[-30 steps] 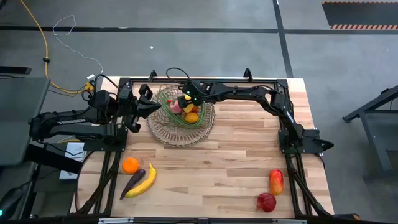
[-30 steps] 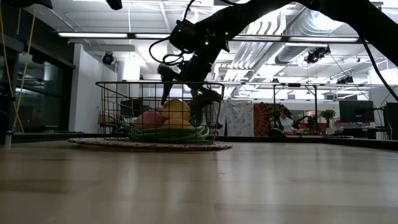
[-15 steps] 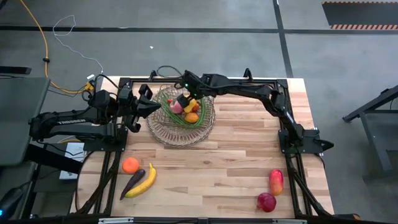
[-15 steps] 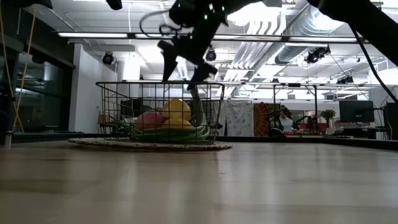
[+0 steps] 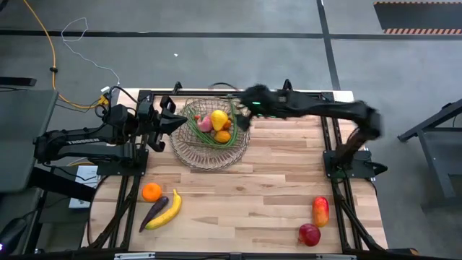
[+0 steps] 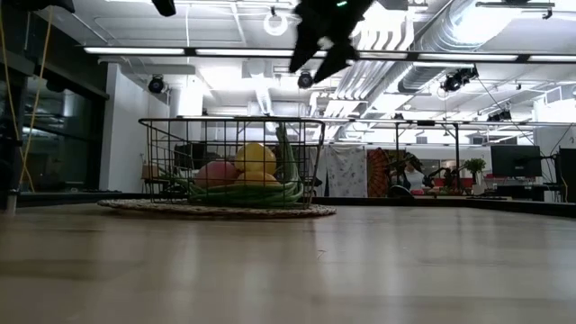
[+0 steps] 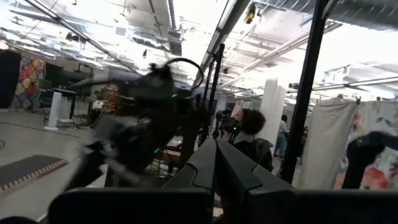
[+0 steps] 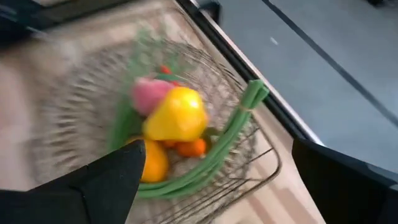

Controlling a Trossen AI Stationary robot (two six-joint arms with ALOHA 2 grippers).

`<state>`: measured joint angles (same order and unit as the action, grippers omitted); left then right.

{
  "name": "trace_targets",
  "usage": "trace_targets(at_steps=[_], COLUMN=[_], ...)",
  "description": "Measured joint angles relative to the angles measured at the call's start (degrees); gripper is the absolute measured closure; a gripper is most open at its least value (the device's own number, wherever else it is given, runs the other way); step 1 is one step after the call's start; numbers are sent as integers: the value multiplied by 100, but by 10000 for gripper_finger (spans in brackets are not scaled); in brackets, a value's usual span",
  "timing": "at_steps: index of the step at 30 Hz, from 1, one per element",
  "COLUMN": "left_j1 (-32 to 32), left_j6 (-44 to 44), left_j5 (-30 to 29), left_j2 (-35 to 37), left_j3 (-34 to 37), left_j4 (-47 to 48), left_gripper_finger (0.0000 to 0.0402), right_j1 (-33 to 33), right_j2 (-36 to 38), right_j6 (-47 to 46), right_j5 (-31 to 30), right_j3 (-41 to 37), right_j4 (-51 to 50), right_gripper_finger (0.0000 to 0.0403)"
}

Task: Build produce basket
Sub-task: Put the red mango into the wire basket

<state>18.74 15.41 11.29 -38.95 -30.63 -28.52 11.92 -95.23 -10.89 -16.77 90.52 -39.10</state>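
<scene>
The wire basket stands at the table's far left on a woven mat. In it lie a yellow pear, a pink-red fruit, an orange piece and long green beans that lean on the rim. My right gripper hangs open above the basket's right rim, high over it in the low view, with nothing between its fingers. My left gripper is shut and holds nothing beside the basket's left rim.
Near the front left lie an orange, a purple eggplant and a banana. A red apple and a longer red-and-yellow fruit sit near the front right. Bare wood lies between the two groups.
My right gripper has risen out of the basket, drawn back toward the table's right edge and rolled about its own axis, staying open. The produce in the basket has stayed where it was.
</scene>
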Motion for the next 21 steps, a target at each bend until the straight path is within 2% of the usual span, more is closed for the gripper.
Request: trace_targets(at_steps=[3,8,15,18,21], left_j1=[-2,-1,-1,-2,0], left_j6=[-62,8,86,87,91], left_j5=[0,-20,-17,-17,-17], left_j2=[0,-3,-4,-6,-6], left_j3=[0,2,2,2,2], left_j4=[8,42,64,202,334], left_gripper_finger=[402,401,402,402,402], right_j1=[-62,-77,-68,-68,-70], right_j2=[1165,2618,3896,4142,4235], right_j6=[-164,-570,-1180,-1310,-1306], right_j5=[360,120,-45,-120,85], right_j3=[-1332,-2741,-3519,-3651,-3672], right_j4=[983,2030,2062,2048,2125], right_gripper_finger=[9,9,9,9,9])
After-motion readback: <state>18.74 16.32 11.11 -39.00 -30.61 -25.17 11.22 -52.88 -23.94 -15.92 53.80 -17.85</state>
